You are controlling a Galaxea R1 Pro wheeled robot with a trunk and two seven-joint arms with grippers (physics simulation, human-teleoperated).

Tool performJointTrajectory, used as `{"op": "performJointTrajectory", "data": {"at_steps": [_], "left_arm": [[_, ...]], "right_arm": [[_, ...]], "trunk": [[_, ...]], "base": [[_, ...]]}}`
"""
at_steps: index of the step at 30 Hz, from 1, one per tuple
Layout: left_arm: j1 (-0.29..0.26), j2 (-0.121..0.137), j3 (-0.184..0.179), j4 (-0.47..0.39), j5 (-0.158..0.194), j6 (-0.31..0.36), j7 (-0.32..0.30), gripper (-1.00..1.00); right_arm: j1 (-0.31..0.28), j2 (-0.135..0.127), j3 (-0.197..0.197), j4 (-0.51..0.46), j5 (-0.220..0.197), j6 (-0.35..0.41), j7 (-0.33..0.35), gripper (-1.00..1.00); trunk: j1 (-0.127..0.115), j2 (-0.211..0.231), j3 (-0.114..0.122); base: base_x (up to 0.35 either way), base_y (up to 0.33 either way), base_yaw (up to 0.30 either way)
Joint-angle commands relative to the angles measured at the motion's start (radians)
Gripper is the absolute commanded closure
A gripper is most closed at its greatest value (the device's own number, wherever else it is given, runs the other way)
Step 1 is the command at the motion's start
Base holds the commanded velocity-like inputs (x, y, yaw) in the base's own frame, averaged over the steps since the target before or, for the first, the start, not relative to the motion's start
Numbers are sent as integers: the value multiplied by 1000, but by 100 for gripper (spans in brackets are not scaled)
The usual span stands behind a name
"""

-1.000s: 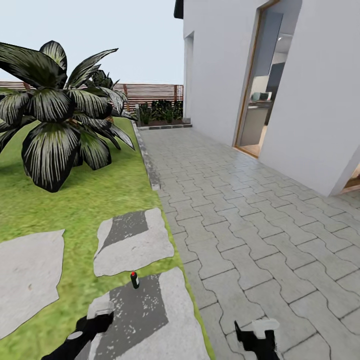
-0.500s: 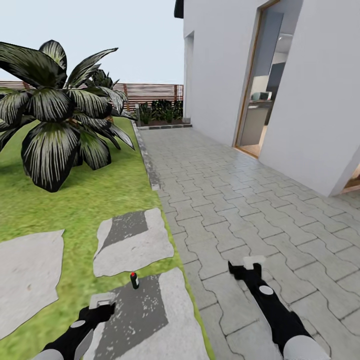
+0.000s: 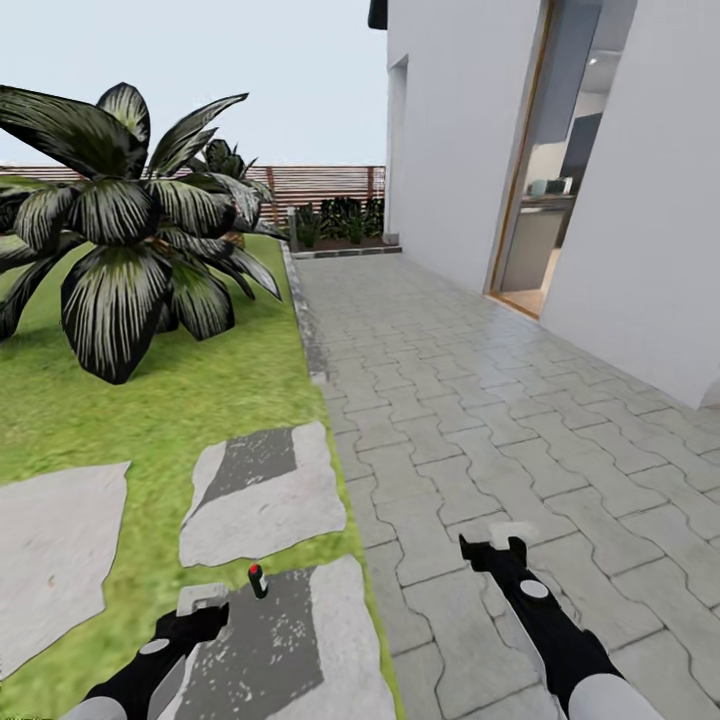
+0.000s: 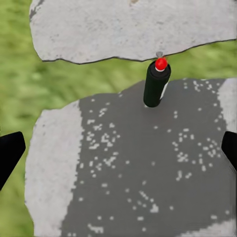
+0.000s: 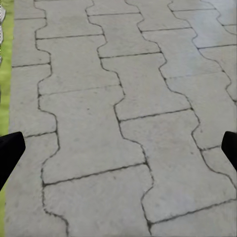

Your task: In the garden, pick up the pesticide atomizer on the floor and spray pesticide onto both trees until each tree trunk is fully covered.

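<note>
Atomizer (image 4: 156, 84) stands upright on slab (image 4: 128, 168), ahead of and well below your left gripper (image 4: 118, 148), jaws spread, empty. Right gripper (image 5: 118, 148) likewise released. Approach off-centre and you'll likely topple it.

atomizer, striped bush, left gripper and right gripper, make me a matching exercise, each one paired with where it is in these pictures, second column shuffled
Things:
1. atomizer
2. striped bush
3. left gripper
4. right gripper

Places:
a. over the interlocking grey pavers beside the house
b. standing upright on the dark patch of a stepping slab
c. on the lawn, left of the paved path
d. high over the slab, well above the bottle

Pairs: 1-b, 2-c, 3-d, 4-a
</note>
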Motion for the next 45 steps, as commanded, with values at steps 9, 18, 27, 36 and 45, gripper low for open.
{"op": "performJointTrajectory", "data": {"at_steps": [9,18,27,36,45], "left_arm": [[-2,2,6,1,3,-1,1,-100],[-2,-5,2,1,3,-3,1,-100],[-1,-2,0,-11,0,-3,-1,-100],[-8,-7,-4,-17,-4,2,-3,-100],[-8,-6,-7,-17,-6,-4,-4,-100]], "right_arm": [[0,-1,1,9,5,-2,-1,-100],[0,-1,1,9,5,-2,-1,-100],[0,0,2,8,7,-1,2,-100],[0,0,1,5,7,0,1,-100],[0,-3,-1,4,6,-2,0,-100]], "trunk": [[0,0,-6],[0,0,-11],[12,-21,-21],[46,-84,-49],[81,-147,-80]], "base": [[271,-177,260],[32,-5,188],[1,0,14],[0,0,0],[0,0,0]]}}
